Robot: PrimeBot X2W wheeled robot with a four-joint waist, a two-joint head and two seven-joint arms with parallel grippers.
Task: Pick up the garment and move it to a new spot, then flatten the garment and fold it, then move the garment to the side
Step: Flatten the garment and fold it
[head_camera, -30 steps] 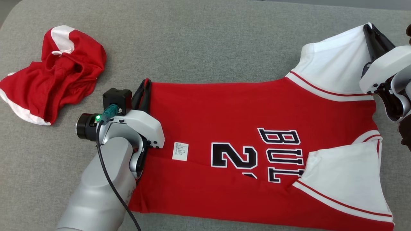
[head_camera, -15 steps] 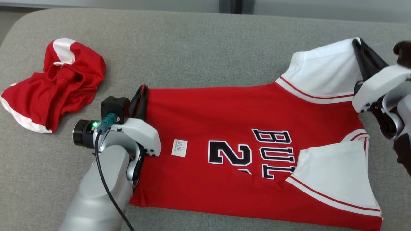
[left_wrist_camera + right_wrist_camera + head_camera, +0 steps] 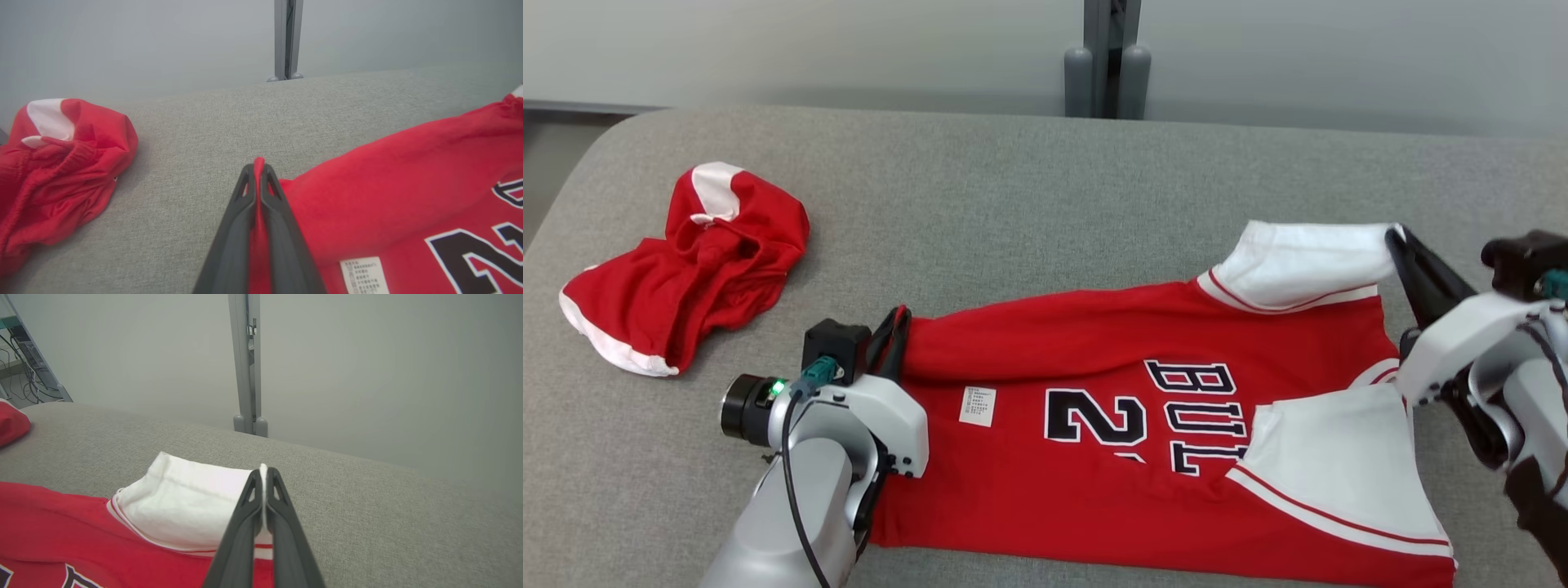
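Both tools are clenched on the jersey (image 3: 1045, 343). Left tool (image 3: 898, 317) pinches the red hem corner, right tool (image 3: 1396, 238) pinches the edge of the far white sleeve (image 3: 1298, 265). Jersey lies across the grey worktop (image 3: 1013, 188), print up, far edge raised off it. Crumpled red garment (image 3: 711, 261) sits far left, well apart.

The head camera has tipped up, bringing a grey post (image 3: 1107, 57) into sight at 12 o'clock. The left claw (image 3: 897, 318) and right claw (image 3: 1398, 241) have lifted the jersey (image 3: 1094, 506) by its far edge and drawn it toward 6 o'clock. Its red body now rolls over, and the white sleeve (image 3: 1307, 265) at 2 o'clock curls.
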